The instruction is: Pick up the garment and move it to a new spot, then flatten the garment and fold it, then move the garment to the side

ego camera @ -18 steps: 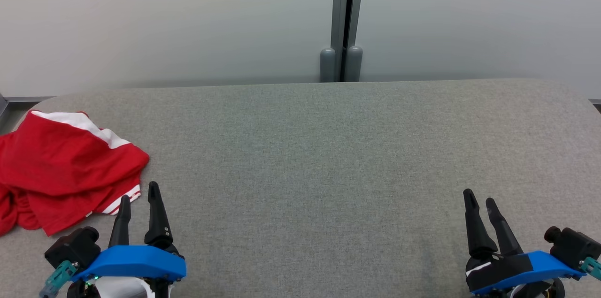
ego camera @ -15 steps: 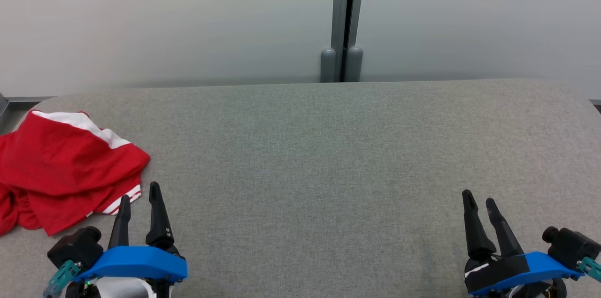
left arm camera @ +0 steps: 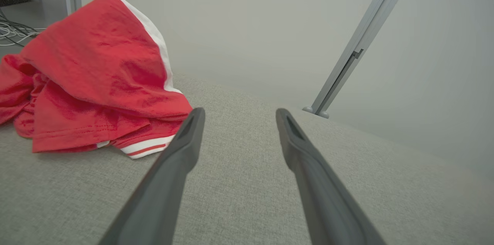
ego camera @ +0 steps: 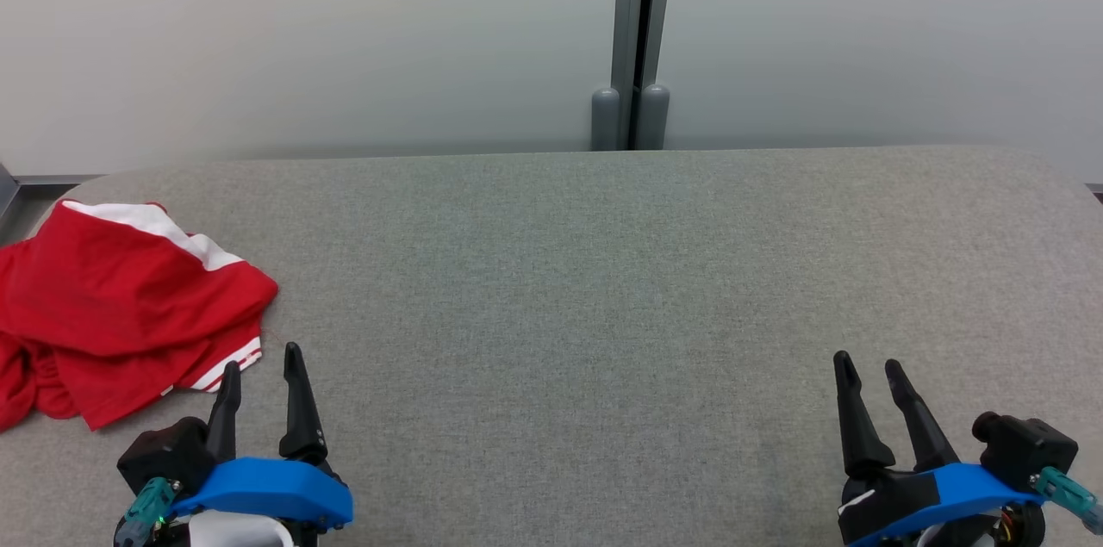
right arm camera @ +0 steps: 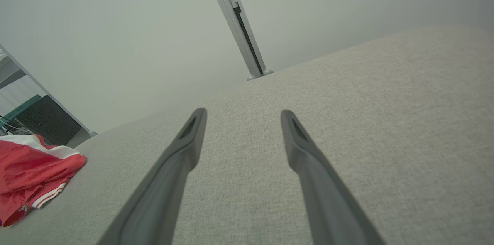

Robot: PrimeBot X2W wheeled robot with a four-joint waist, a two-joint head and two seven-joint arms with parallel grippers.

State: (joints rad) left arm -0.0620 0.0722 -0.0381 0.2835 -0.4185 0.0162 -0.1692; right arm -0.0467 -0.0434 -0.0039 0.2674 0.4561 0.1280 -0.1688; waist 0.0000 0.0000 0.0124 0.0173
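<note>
The crumpled red garment with white trim (ego camera: pixel 121 306) lies heaped at the left edge of the head view on the grey fabric-covered worktop (ego camera: pixel 603 271). The left gripper (ego camera: pixel 262 357) sits near its striped hem, fingers spread and empty. The right gripper (ego camera: pixel 867 360), at lower right and well apart, is likewise spread and empty. Assessment: nothing is completed. Pickup, relocation, flattening, folding and setting aside all remain.

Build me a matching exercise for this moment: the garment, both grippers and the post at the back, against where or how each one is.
Things:
1. garment
2. left gripper
3. right gripper
4. grey post

Place or state:
A. open, at the head view's lower right
B. crumpled at the left end of the grey surface
C. upright behind the far edge
D. open, close beside the garment

Pairs: 1-B, 2-D, 3-A, 4-C
</note>
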